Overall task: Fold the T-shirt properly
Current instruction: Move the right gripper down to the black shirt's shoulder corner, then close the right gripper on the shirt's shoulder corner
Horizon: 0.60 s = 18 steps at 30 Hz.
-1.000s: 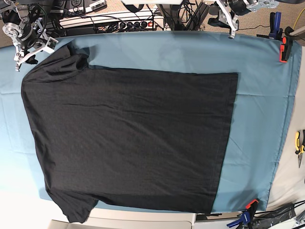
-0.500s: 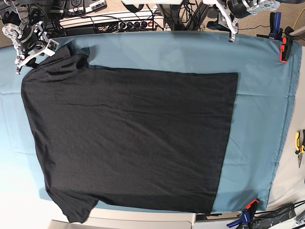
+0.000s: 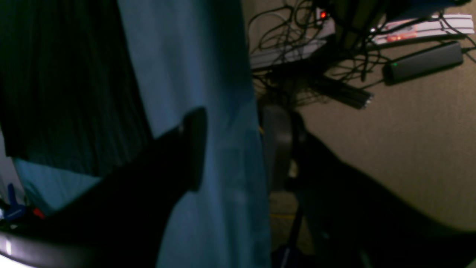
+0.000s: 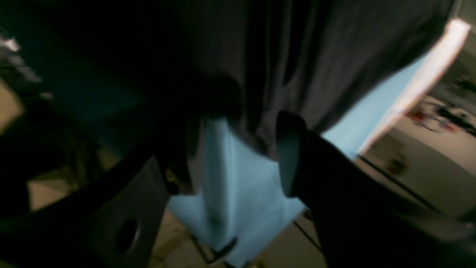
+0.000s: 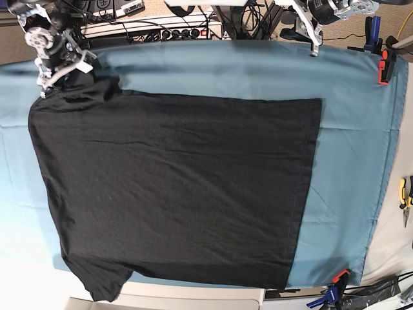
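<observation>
The black T-shirt (image 5: 174, 187) lies flat, plain side up, on the teal table cloth (image 5: 348, 161), with one sleeve bunched at the far left (image 5: 97, 87) and the other at the near left (image 5: 97, 278). My right gripper (image 5: 63, 74) is open, well above the far sleeve's edge. In the right wrist view its fingers (image 4: 290, 167) straddle teal cloth, with the T-shirt's edge (image 4: 297, 67) just ahead. My left gripper (image 5: 314, 42) is open and empty at the table's far edge, apart from the T-shirt. In the left wrist view, the left gripper (image 3: 245, 149) hangs over the cloth's edge and the floor.
An orange and black clamp (image 5: 385, 66) grips the cloth at the far right, and a blue clamp (image 5: 334, 294) at the near right. Yellow-handled pliers (image 5: 405, 194) lie off the cloth at the right. Cables and a power strip (image 5: 155, 29) run behind the table.
My right gripper has moved down slightly, toward the far sleeve. The T-shirt and my left arm have not moved.
</observation>
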Tool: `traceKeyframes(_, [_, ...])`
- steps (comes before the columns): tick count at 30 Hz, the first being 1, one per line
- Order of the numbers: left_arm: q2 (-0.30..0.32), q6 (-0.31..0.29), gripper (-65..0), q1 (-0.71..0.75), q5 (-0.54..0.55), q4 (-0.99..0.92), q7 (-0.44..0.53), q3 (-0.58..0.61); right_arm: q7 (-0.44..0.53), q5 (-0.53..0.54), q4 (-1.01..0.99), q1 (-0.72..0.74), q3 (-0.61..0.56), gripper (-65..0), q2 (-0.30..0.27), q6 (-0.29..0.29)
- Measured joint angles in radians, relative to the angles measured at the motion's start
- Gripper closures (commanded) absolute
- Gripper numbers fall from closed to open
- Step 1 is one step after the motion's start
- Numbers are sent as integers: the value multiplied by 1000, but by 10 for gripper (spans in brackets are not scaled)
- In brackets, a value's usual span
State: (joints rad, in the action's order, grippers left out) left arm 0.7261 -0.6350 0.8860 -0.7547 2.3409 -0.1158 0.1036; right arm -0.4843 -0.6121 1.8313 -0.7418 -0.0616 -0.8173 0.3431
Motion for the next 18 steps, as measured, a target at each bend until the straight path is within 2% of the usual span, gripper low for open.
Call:
traceKeyframes(3, [0,1,-263,0,1,0,0,0,-6,-31,-5,2,-24,-313,0,-45])
traceKeyframes(16, [0,2,-263,0,0,0,0,0,-18,-14,14,60,-26,-313,1,-12])
traceKeyframes(18, [0,2,-263,0,4,0,0,0,-17,16,41,60,-31,-313,3,-6])
